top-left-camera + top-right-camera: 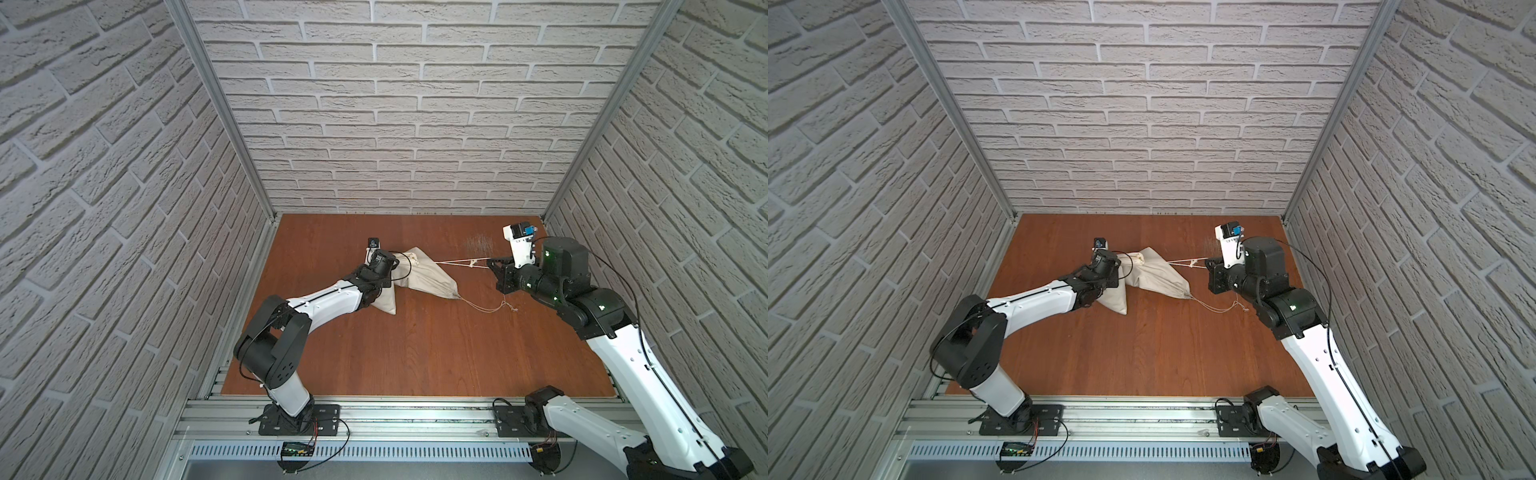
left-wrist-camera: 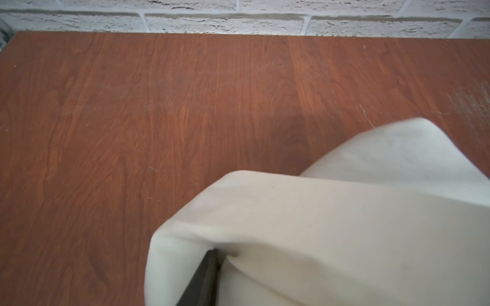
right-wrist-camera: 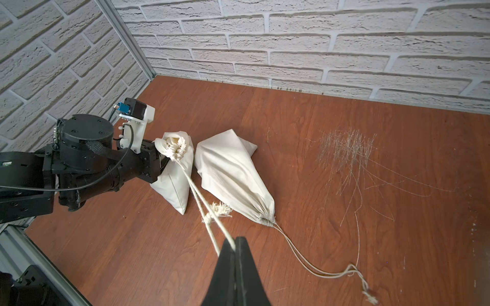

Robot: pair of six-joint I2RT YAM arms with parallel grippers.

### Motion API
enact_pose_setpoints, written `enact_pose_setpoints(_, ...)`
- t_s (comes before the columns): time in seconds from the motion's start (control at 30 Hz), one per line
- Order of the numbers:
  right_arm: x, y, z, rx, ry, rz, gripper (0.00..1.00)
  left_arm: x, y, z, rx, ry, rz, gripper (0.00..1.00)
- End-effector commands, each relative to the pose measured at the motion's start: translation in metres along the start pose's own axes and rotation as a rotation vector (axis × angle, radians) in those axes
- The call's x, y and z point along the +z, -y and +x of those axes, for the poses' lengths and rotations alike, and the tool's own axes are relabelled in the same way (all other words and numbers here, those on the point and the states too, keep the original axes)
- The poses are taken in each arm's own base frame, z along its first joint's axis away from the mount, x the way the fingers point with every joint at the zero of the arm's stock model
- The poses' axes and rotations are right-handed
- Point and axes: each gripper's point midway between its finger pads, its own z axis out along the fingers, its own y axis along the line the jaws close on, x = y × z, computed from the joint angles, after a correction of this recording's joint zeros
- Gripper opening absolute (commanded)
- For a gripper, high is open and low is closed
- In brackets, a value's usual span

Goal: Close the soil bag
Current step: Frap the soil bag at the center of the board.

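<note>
Right gripper (image 3: 235, 246) pinched shut on the drawstring (image 3: 195, 192), taut back to the soil bag (image 3: 175, 185). Bag lies against my left gripper (image 3: 160, 163), the nearer arm; its finger spread unreadable.

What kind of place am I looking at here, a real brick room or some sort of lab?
Most likely a lab robot cell, not a real room: a left arm and right arm bolted to an aluminium rail, brick-pattern wall panels in metal framing, and a wood-look tabletop.
</note>
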Motion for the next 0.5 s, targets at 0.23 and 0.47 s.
enact_pose_setpoints(0.23, 0.009, 0.007, -0.054, 0.039, 0.205, 0.001, 0.03, -0.049, -0.090, 0.013, 0.101, 0.044, -0.237, 0.71)
enact_pose_setpoints(0.47, 0.024, 0.012, -0.045, 0.039, 0.185, 0.011, 0.03, -0.096, -0.015, -0.031, 0.241, 0.220, 0.058, 0.98)
